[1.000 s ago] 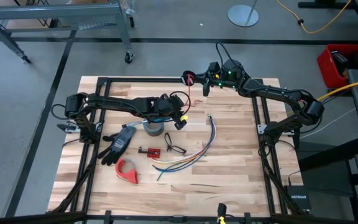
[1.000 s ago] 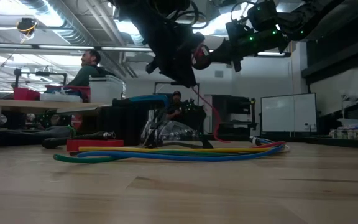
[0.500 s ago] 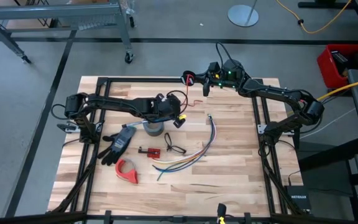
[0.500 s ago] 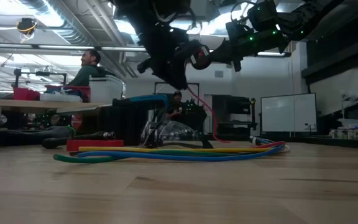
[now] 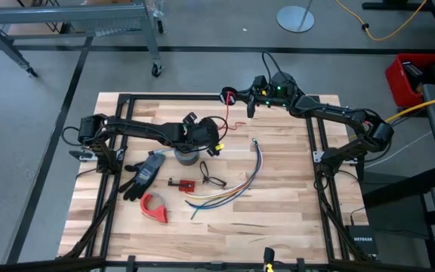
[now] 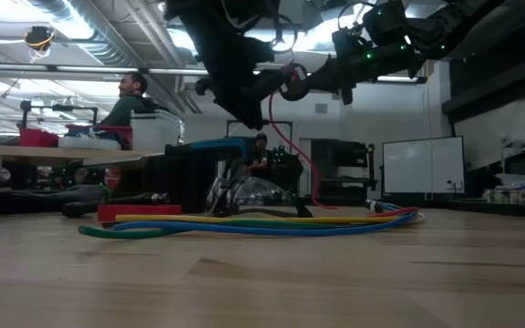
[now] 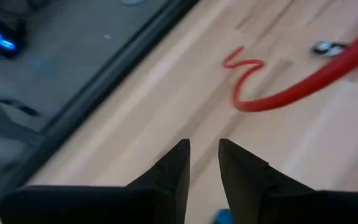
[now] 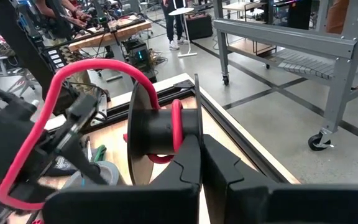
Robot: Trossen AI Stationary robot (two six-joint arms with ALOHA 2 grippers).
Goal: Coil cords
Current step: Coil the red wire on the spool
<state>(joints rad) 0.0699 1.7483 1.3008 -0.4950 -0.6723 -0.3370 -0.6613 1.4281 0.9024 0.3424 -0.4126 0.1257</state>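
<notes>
Red cord point(image 5: 219, 127) ran from spool point(image 8: 160, 134), clamped in shut right pincer point(image 5: 231, 96) over table's point(image 5: 293, 204) far edge; left pincer point(image 5: 216, 147) had swung back, slightly apart, possibly feeding another wrap.

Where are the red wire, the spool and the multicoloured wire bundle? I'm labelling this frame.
red wire point(image 8: 98, 64): right wrist view, top of its arch.
spool point(image 8: 166, 127): right wrist view, dark hub.
multicoloured wire bundle point(image 5: 249, 178): high view, its bend.
</notes>
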